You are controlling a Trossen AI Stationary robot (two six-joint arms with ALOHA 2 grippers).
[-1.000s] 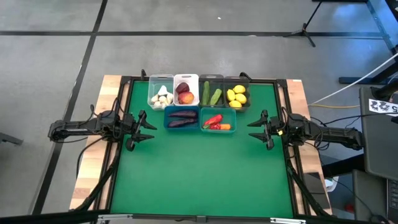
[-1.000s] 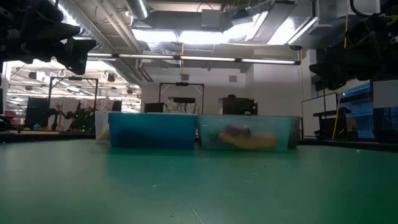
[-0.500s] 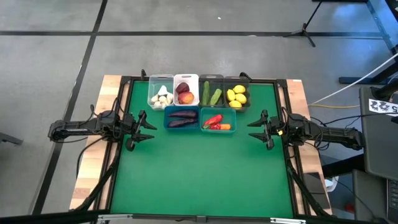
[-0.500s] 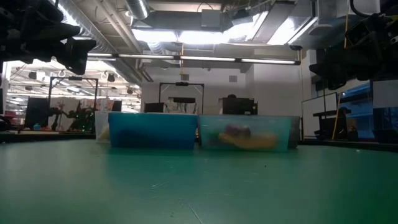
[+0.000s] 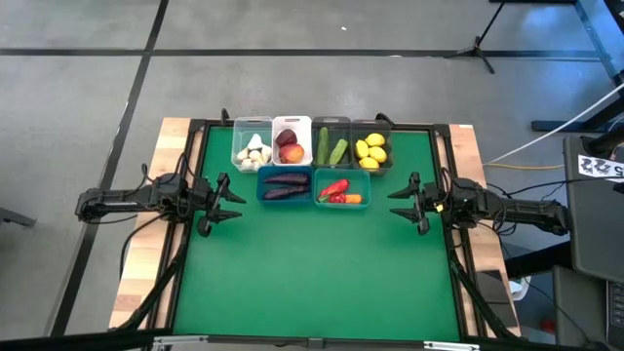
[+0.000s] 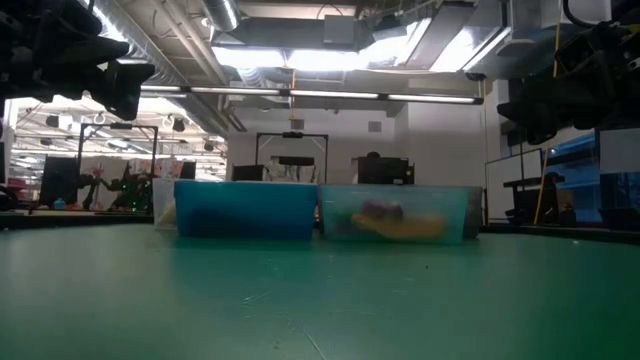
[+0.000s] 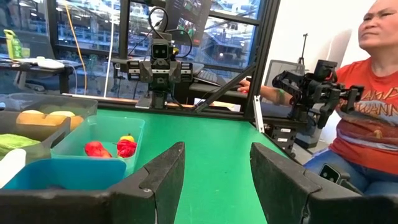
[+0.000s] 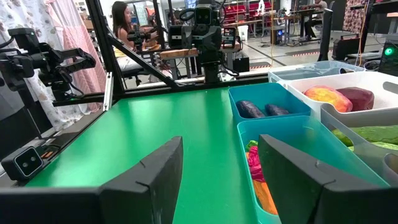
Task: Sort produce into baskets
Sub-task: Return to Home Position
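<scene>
— White garlic (image 5: 254, 151) lies in the clear bin (image 5: 253, 121) at the table's 12 o'clock, peaches (image 5: 290, 146) in the white bin (image 5: 292, 118) touching it. Anything loose?

— Nothing that I can see on the green table (image 5: 312, 283). Toward 1 o'clock, cucumbers (image 5: 330, 150) fill the first dark bin (image 5: 331, 123) and lemons (image 5: 370, 151) the second dark bin (image 5: 371, 123). The nearer row has eggplants (image 5: 285, 185) in the blue bin (image 5: 285, 170) and peppers (image 5: 333, 188) with a carrot (image 5: 353, 199) in the teal bin (image 5: 342, 174).

— And the arms?

— The left gripper (image 5: 234, 203) hangs at 9 o'clock and the right gripper (image 5: 395, 203) at 3 o'clock. Both are well apart from the bins, with jaws partly open and holding nothing.

— So the sorting looks finished, and parking the arms is what remains.

— That is my judgement. To do it well, draw each arm straight back toward its own edge, never across the bins at 12 o'clock. Leave the jaws partly open, since nothing needs gripping. Move gently too: a person (image 7: 364, 130) sits beyond the 6 o'clock side.
</scene>
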